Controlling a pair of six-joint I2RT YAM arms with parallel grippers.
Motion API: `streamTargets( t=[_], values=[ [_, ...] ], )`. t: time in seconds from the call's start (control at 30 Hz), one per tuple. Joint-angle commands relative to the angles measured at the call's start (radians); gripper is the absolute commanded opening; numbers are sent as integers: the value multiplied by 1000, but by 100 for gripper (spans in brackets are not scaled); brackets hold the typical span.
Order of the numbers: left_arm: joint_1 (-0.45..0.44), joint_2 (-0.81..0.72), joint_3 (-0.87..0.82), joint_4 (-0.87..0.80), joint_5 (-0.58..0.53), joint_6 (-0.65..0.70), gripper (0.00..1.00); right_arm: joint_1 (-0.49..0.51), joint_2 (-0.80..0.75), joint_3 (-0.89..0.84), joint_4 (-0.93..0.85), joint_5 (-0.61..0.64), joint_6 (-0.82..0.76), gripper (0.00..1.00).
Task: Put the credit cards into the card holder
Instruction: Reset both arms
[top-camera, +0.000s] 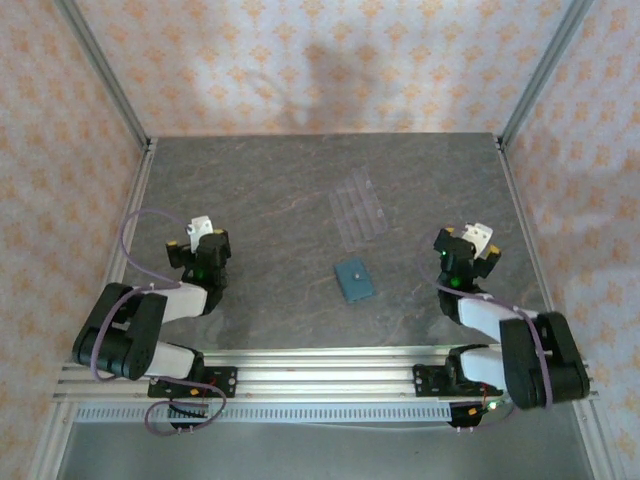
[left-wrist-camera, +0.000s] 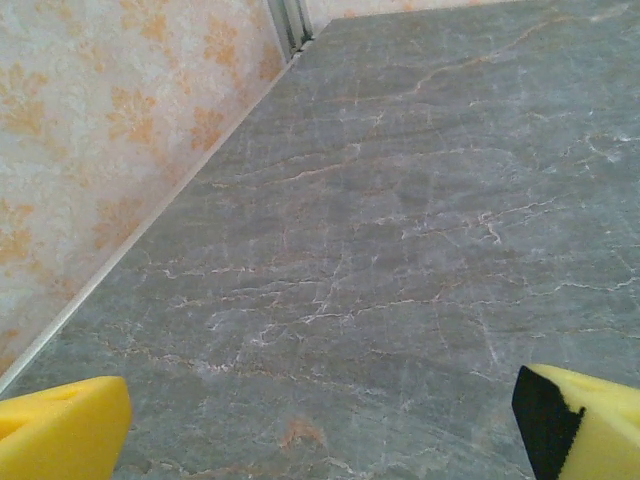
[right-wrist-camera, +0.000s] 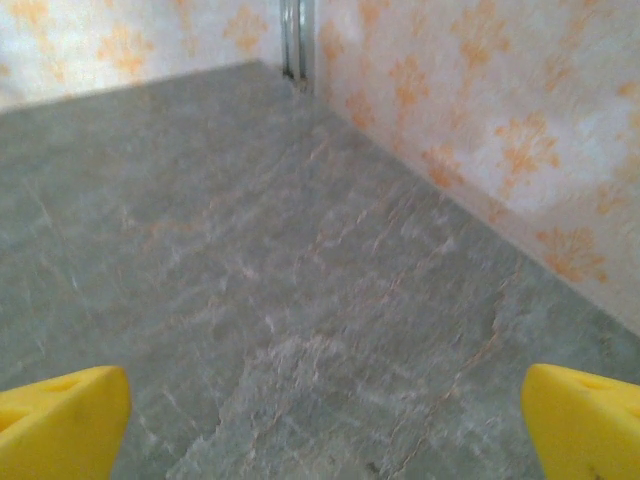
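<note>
The card holder (top-camera: 355, 279), a small teal square wallet, lies shut and flat on the stone table between the two arms, near the front. The credit cards are out of view. My left gripper (top-camera: 205, 250) is moving above the table at the left, well apart from the wallet. In the left wrist view the left gripper (left-wrist-camera: 320, 430) is open, its yellow pads (left-wrist-camera: 60, 425) wide apart over bare table. My right gripper (top-camera: 465, 252) is moving at the right, also apart from the wallet. The right wrist view has the right gripper (right-wrist-camera: 325, 425) open, nothing between its yellow pads (right-wrist-camera: 585, 420).
A clear slotted plastic rack (top-camera: 358, 208) lies behind the wallet, towards the middle of the grey table (top-camera: 270, 190). Patterned walls with metal corner posts (top-camera: 100, 70) close in the left, back and right sides. An aluminium rail (top-camera: 330, 375) runs along the front.
</note>
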Motion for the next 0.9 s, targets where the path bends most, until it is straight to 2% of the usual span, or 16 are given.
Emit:
streamTargets(
  t=[0.0,0.03,0.07,0.1,0.13,0.17,0.2,0.23,0.27,0.3,0.33,0.37,0.4,0.43,0.87],
  values=[
    [23,19,9,184,120,24,99,-6,65,26,192,-43,-27,100],
    [24,45,21,165,170,34,100,-6,94,25,234,-61,-48,100],
    [26,105,29,221,141,32,100,-8,124,27,256,-60,-50,100],
    [38,125,50,222,156,44,99,-8,162,22,312,-61,-57,100],
    [50,80,78,89,188,12,100,-8,219,13,388,-75,-66,100],
    [64,92,75,117,196,3,100,-8,251,11,442,-100,-88,100],
    [68,107,70,148,202,10,100,-8,265,15,418,-146,-91,100],
    [78,84,91,68,224,-6,99,-11,301,28,423,-145,-90,100],
    [87,95,83,104,233,-6,100,-12,336,40,468,-124,-96,100],
    [89,91,87,85,237,-10,99,-11,330,65,412,-112,-90,100],
    [91,91,87,86,239,-12,99,-21,298,119,258,-123,-66,100],
    [90,93,85,96,237,-8,100,-51,291,142,186,-180,-48,100],
    [91,88,90,77,239,-12,99,-89,301,134,209,-251,-30,100],
    [90,94,87,93,237,-10,100,-96,303,126,237,-258,-24,100],
    [90,92,87,88,236,-8,100,-76,301,130,228,-280,-63,99]
  ],
)
